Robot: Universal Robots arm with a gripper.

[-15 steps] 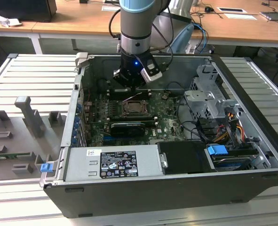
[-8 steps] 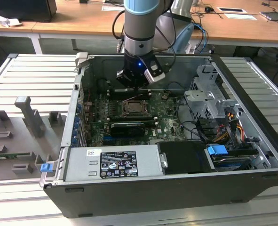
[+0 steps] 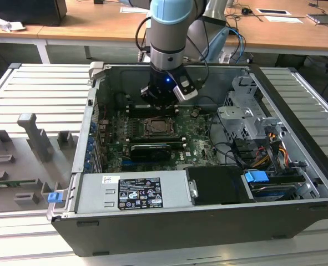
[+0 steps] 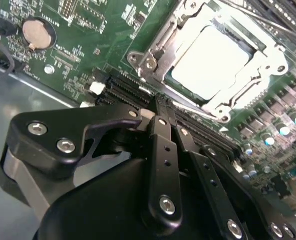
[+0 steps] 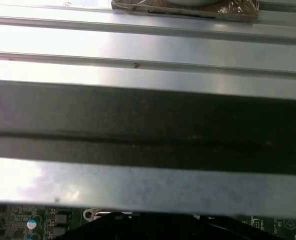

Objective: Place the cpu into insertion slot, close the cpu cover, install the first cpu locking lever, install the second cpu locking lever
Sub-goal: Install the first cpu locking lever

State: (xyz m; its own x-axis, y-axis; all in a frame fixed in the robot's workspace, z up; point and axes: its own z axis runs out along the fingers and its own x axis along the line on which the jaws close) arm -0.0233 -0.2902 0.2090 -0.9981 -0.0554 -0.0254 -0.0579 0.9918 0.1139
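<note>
Open case (image 3: 219,221) on slatted bench; cpu (image 4: 213,60) seated in slot, cover (image 4: 160,47) down over it. Gripper (image 4: 160,107) fingers pinched together, empty, beside socket. Lever step in hand; needs precise hook-in.

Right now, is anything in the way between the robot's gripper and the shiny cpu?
Nothing visible. In the second wrist view the gripper hangs beside the cpu, which already sits in the insertion slot with the cpu cover framing it.
</note>
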